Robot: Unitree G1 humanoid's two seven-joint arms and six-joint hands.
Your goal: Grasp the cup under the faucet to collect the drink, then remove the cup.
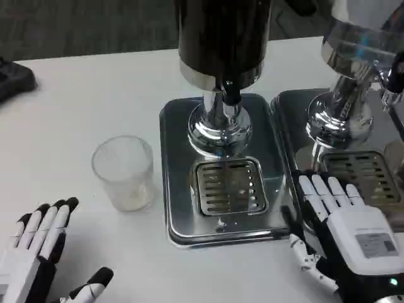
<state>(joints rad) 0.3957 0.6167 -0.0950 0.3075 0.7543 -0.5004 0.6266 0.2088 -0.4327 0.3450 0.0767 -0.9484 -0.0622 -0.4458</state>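
A clear ribbed plastic cup [124,170] stands upright on the white table, left of the dispenser's steel base tray [177,208]. The dark drink dispenser [221,38] rises on a chrome stem, its black faucet [231,95] above the drip grille [228,186]; nothing stands on the grille. My left hand [38,249] lies at the lower left, below and left of the cup, fingers apart and holding nothing. My right hand [344,230] rests at the lower right beside the tray's right edge, fingers extended and empty.
A second dispenser [360,69] with its own steel tray and grille [366,173] stands at the right, just beyond my right hand. A dark object [14,79] lies at the table's far left edge. Bare white table surrounds the cup.
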